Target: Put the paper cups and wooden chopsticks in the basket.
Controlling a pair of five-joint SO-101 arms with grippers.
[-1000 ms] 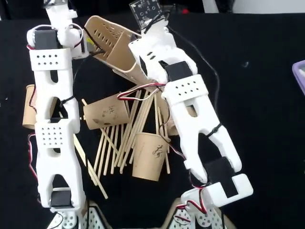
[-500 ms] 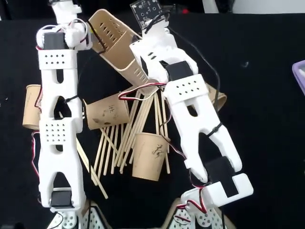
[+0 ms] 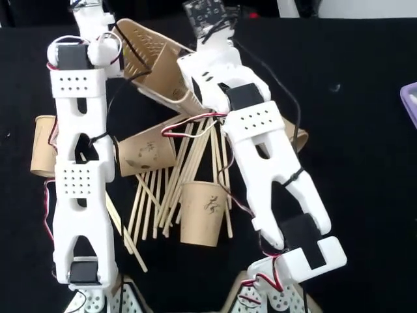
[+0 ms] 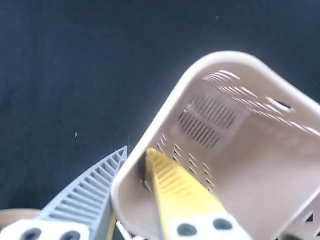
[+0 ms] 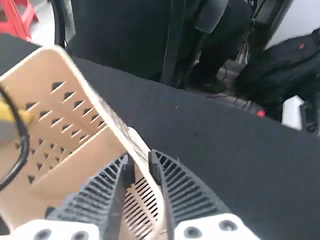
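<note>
left gripper (image 4: 135,153) pinches basket (image 3: 156,65) rim | right gripper (image 5: 140,159) pinches its wall | basket tilted, 11 o'clock of chopsticks (image 3: 179,176)

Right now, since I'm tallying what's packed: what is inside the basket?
The basket's visible interior holds only the left gripper's yellow finger, hooked over the rim; no cups or chopsticks. The part behind that finger and beyond the picture's edge is hidden.

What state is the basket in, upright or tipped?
Tipped: the basket is slanted in the high view, with the left claw and right claw each shut on one wall.
</note>
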